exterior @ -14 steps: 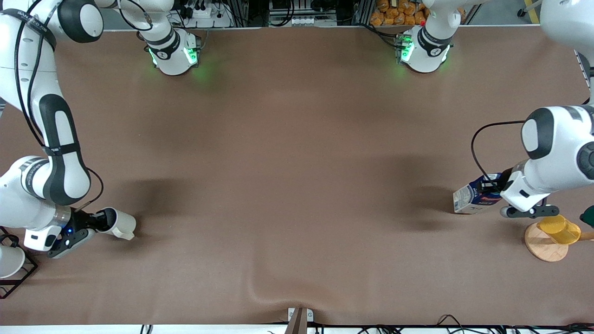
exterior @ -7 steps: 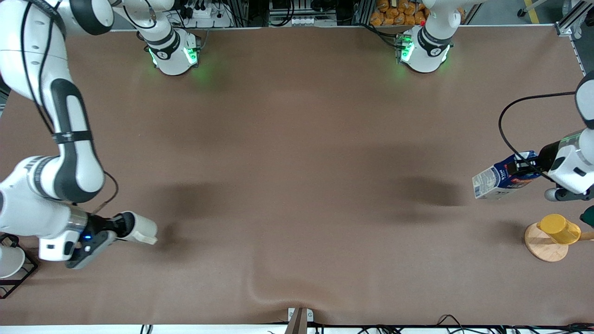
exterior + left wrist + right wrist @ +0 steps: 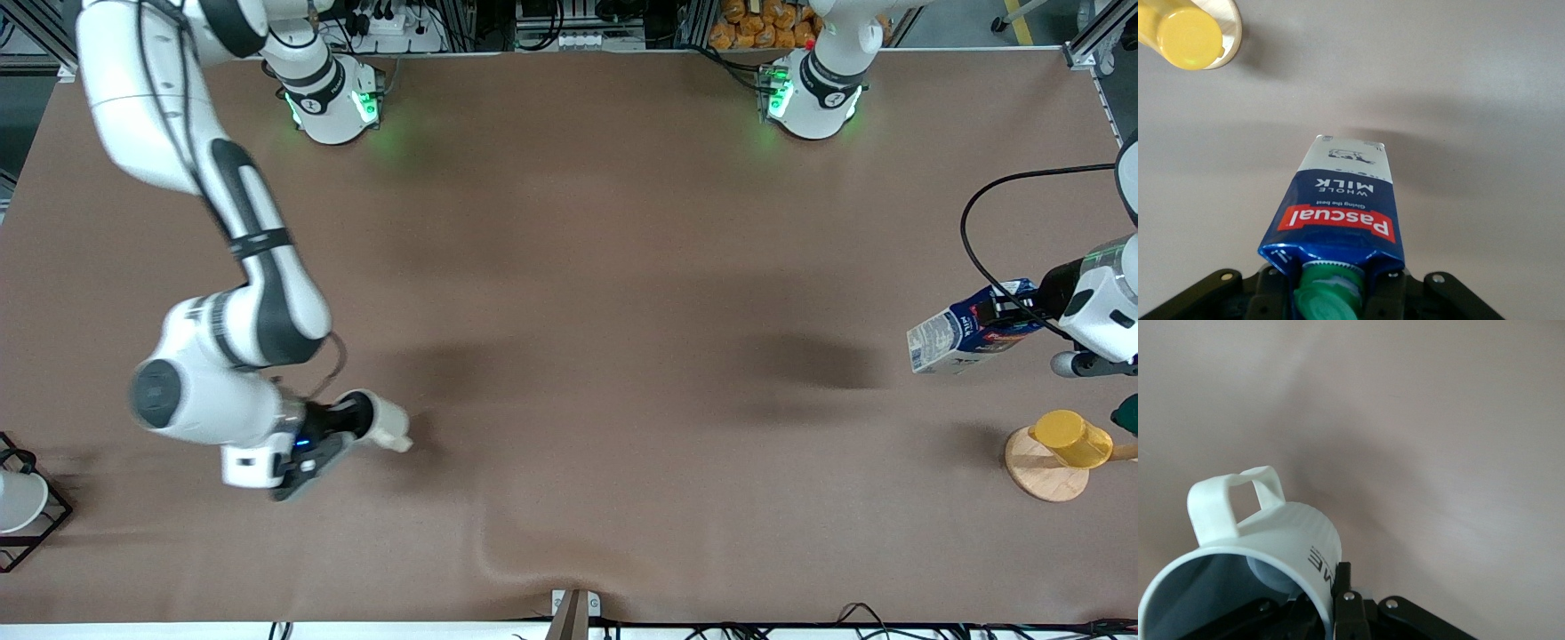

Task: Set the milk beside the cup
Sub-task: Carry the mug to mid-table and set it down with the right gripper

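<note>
Only wristward — milk [image 3: 1338, 213] green cap [image 3: 1327, 301]

1. The milk [image 3: 1338, 213] carries a red label with "Pascual" in white letters; in the left wrist view it reads upside down, its top toward 6 o'clock.
2. On the carton's dark blue panel, just toward 12 o'clock from that label, stand "WHOLE MILK" in white and a smaller line too small to read.
3. The cup [image 3: 1271, 540] shows dark letters on its ribbed wall; only "ME" is legible.
</note>
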